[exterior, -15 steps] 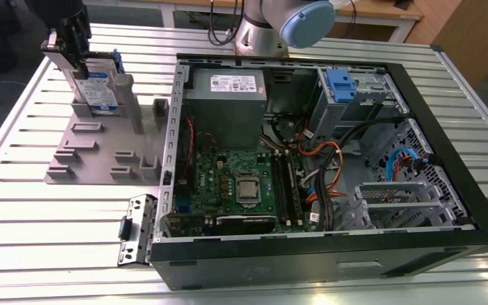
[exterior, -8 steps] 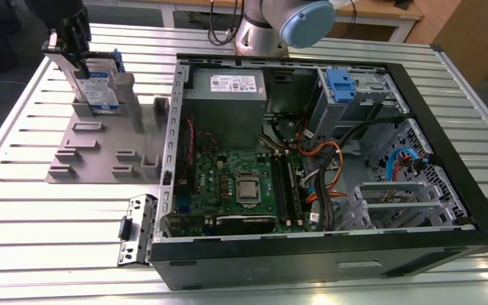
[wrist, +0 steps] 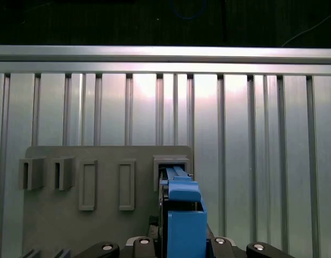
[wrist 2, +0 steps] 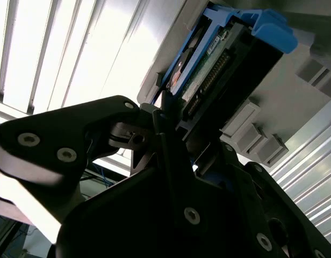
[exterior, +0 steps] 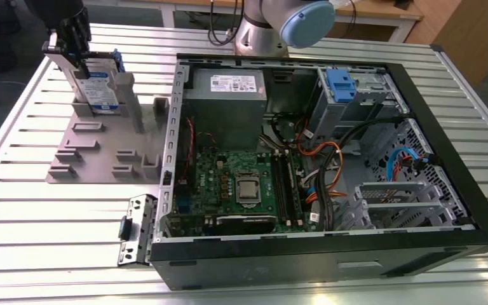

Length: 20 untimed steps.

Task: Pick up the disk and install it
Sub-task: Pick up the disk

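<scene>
Now hand clamps disk upright, edge-on, in grey fixture slot.

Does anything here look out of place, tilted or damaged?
Nothing stands out. The silver hard drive in blue rails stands upright in the grey holder plate, with the hand at its top. The open computer case shows no visible damage.

The exterior view looks down from high and well back over the slatted desk and the open case. Both wrist views sit close behind the hand, sharing the disk and the grey holder.
</scene>
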{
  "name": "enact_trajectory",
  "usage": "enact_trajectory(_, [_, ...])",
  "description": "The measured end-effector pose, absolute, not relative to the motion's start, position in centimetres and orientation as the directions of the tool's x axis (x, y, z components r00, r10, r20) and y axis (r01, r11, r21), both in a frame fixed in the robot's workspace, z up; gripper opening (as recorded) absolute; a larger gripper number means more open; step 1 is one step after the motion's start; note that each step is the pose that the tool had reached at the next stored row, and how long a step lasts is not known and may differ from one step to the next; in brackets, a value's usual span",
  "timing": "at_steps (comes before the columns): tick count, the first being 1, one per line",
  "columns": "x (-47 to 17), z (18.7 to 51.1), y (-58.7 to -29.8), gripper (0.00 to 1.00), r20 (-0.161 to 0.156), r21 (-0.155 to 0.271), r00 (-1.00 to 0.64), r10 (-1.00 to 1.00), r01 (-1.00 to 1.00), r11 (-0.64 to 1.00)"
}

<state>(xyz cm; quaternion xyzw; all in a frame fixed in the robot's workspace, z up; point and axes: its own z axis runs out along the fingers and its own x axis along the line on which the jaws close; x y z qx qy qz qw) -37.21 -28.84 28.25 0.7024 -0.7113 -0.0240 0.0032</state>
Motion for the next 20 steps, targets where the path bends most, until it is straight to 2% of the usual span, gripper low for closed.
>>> enact_trajectory(20, [-37.2, 29.8, -28.8, 0.36, -0.030, 0.038, -0.013, -0.999, -0.999, 0.012])
